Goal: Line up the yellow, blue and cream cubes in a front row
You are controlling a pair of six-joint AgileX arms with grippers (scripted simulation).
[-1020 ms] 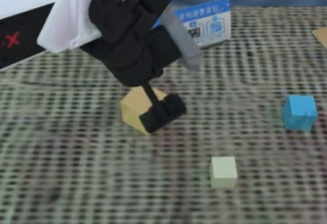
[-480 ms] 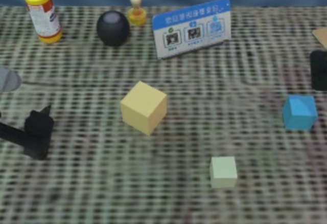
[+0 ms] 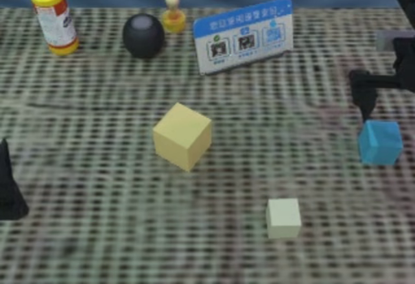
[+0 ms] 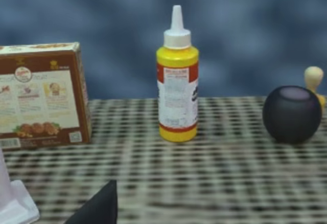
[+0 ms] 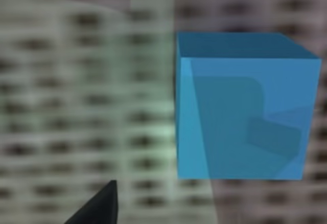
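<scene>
Cropping right pincer point(image 3: 379, 96) above blue cube point(image 3: 380, 142)

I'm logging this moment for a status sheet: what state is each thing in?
Yellow cube: on the table, free.
Blue cube: on the table, free, right gripper just above.
Cream cube: on the table, free.
Bottle: upright, capped.
Left gripper: at the left edge, empty.

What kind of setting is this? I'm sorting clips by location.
Probably a simulated tabletop test scene, not a real room: a woven-patterned table against a blurry blue backdrop, holding plain cubes like the blue cube and stray props: a sauce bottle and a small sign card.
</scene>
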